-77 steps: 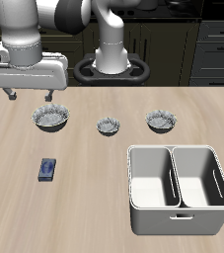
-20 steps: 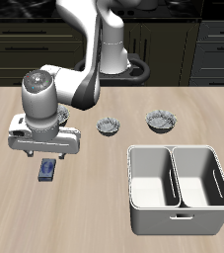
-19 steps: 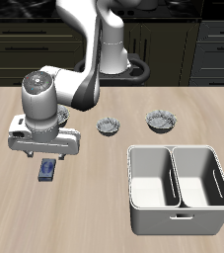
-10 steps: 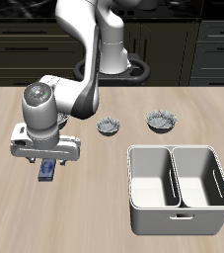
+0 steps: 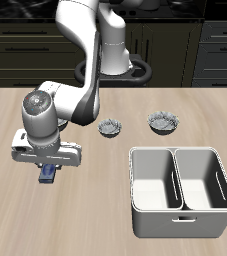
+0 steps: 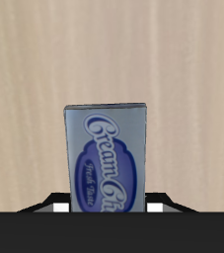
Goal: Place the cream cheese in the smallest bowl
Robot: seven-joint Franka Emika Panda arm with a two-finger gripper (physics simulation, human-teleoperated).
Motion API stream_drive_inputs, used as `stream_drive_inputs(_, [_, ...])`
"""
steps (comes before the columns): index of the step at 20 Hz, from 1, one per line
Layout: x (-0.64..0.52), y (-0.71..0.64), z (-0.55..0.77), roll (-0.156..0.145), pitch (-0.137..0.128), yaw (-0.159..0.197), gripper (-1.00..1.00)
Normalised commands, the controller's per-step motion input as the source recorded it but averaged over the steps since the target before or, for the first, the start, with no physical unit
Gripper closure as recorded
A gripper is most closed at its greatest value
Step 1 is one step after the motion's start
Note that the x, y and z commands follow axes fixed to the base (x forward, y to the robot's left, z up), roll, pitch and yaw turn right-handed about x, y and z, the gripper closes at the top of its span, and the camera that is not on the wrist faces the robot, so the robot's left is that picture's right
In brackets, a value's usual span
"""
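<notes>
Jaws spread either side of the cream cheese [image 6: 107,158], pale wood table [image 5: 95,200], dark cabinets [image 5: 210,45] behind

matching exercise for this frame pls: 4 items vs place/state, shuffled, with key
Items
1. cream cheese
2. smallest bowl
3. white double bin
4. gripper

Places or states
A. nearest the table's front edge, two compartments side by side
B. lowered over the box, a fingertip on each side of it
C. flat on the table under the robot's hand, label up
D. in the middle of the table, beside a wider speckled bowl

Pairs: 1-C, 2-D, 3-A, 4-B
</notes>
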Motion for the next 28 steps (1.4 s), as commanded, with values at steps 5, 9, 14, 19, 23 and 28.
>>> stream_drive_inputs(5, [-0.03,-0.04,0.21,-0.001,-0.034,-0.01,1.0])
stream_drive_inputs(9, [-0.04,0.04,0.32,-0.032,-0.047,0.001,1.0])
stream_drive_inputs(14, [-0.05,0.07,0.43,-0.019,-0.06,0.008,1.0])
stream_drive_inputs(19, [-0.13,0.08,0.51,0.008,-0.06,0.003,1.0])
stream_drive_inputs(23, [-0.14,0.05,0.53,-0.005,-0.061,0.012,1.0])
stream_drive_inputs(28, [-0.25,0.07,0.52,-0.021,-0.097,0.012,1.0])
